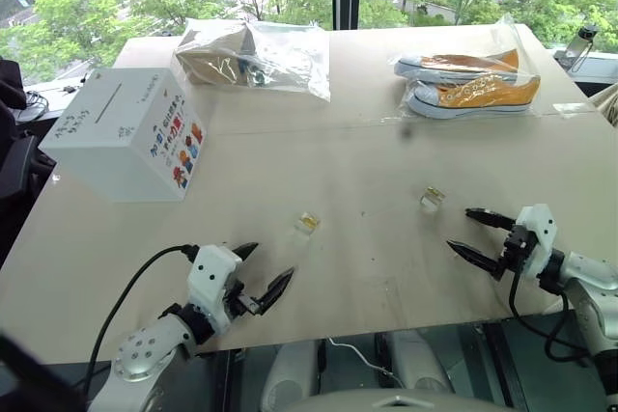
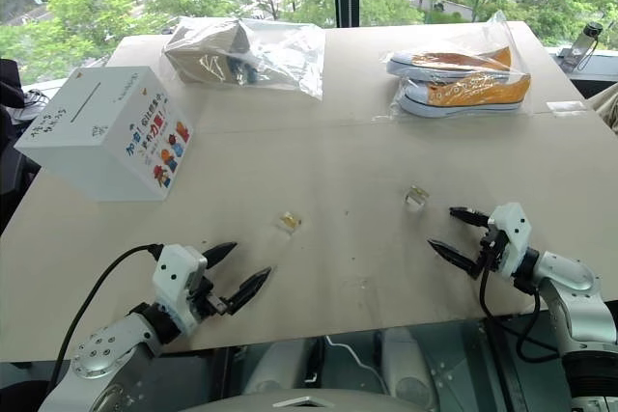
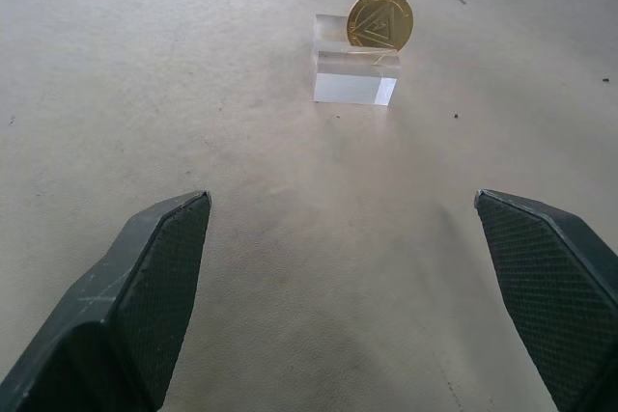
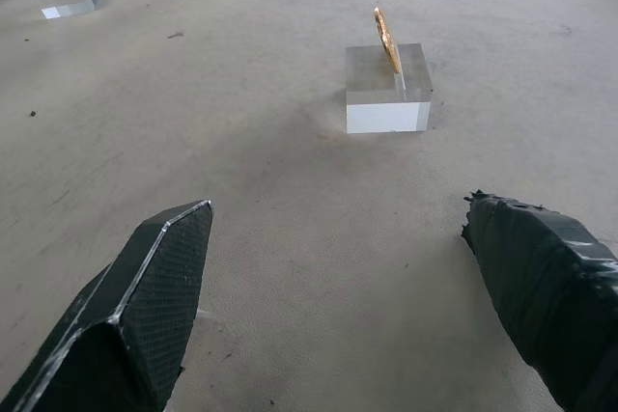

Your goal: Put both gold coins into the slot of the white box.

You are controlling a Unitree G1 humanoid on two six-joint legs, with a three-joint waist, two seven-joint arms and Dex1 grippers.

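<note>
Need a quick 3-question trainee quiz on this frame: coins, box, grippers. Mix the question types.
1. True or false: both coins already lie inside the white box.
2. Each coin stands in: A) a clear holder B) a plastic bag C) a shoe.
3. Which face of the box carries the slot?

Key
1. False. The left coin and the right coin are still out on the table, ahead of the open left gripper and open right gripper.
2. A: the left holder and the right holder.
3. The top.
</note>
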